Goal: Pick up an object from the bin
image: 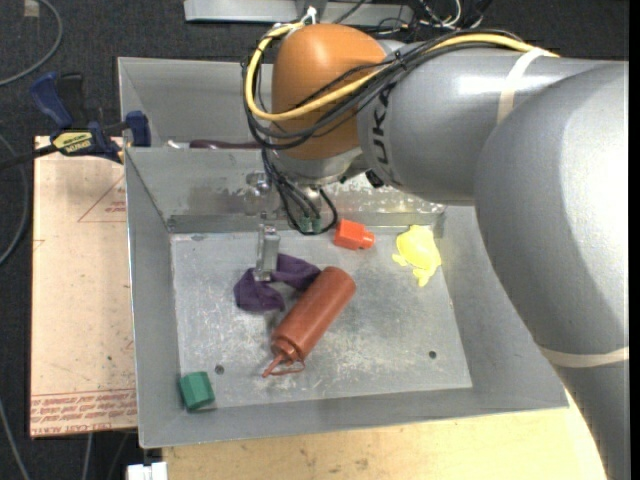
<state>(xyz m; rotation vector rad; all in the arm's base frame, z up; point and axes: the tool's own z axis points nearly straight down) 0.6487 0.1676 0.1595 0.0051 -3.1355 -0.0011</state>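
Dark speckled carpet floor (150, 38)

1. Grey arm (500, 138) in from right, bent down toward centre.
2. Orange wrist cover (315, 83) topmost, yellow and black cables (470, 40) looped round it.
3. Jaws pointing straight down beneath wrist, low, left of centre.

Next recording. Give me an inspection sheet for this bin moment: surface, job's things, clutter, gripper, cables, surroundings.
Surface: grey metal bin, floor scuffed, a few loose things on it.
Job's things: purple crumpled thing left of centre, directly under the gripper; whether it is gripped cannot be told.
Clutter: reddish-brown squeeze bottle lying tilted against the purple thing; orange piece and yellow thing near the back; green block in the near left corner.
Gripper: gripper down at the purple thing's upper edge.
Cables: yellow and black cables looped round the orange wrist cover.
Surroundings: dark floor with loose cords.
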